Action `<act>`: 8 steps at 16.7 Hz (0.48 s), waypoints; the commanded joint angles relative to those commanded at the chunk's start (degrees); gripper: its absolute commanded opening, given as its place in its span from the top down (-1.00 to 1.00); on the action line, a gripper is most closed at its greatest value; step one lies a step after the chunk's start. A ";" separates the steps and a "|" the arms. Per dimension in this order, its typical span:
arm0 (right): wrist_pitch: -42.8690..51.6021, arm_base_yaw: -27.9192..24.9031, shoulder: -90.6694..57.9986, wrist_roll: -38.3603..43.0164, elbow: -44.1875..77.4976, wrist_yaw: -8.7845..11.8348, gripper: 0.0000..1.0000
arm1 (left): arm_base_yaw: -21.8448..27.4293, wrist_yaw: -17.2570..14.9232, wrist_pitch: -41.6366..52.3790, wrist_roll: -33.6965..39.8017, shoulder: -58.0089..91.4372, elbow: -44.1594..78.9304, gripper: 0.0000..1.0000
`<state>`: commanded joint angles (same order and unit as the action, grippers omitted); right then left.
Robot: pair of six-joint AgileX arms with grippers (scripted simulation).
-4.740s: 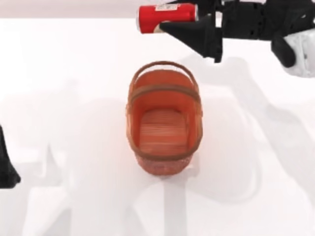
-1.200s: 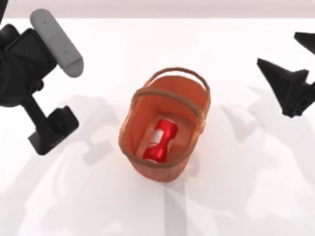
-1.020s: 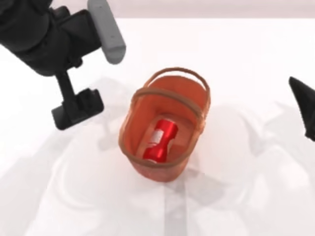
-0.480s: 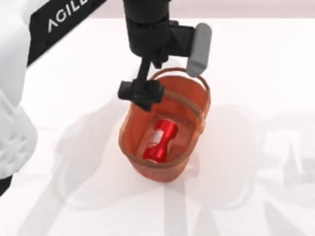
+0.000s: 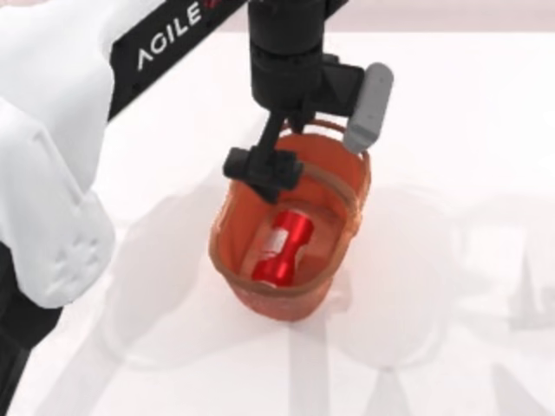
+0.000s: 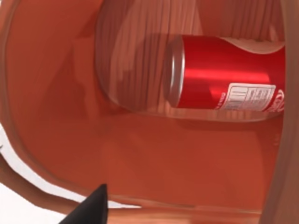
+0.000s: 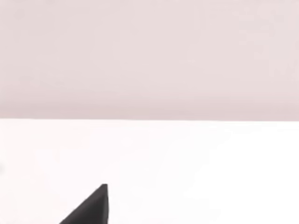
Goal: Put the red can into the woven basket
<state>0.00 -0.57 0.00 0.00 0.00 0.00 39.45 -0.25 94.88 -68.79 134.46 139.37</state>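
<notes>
Red can [image 5: 284, 247] lies on its side on the woven basket [image 5: 227, 260] floor, mid-table.
Light, rigid, slick metal: best pinched across its middle. Left gripper [image 5: 264, 171] hovers over the basket's far rim; finger state unclear.

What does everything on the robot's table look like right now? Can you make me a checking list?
Surface: plain white table, bare apart from the basket.
Job's things: small red cylindrical can lies on its side on the slatted floor of the oval orange-red woven basket; its silver end shows in the left wrist view.
Clutter: nothing seen.
Grippers: left gripper hangs over the basket's far rim beside the brown handle; fingers not readable. Right arm is out of the top view; its wrist view shows only one dark fingertip over table.
Cables: nothing seen.
Surroundings: pale wall behind the table.
</notes>
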 joint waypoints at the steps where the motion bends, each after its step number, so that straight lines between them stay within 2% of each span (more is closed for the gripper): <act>1: 0.00 0.00 0.00 0.00 0.00 0.00 -1.00 | -0.30 -0.07 -0.12 0.07 -0.05 -0.12 -1.00; 8: 0.00 0.00 0.00 0.00 0.00 0.00 -1.00 | -0.05 0.02 -5.77 -0.02 -2.03 -7.85 -1.00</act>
<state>0.00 -0.57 0.00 0.00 0.00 0.00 39.39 -0.23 89.11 -68.81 132.43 131.52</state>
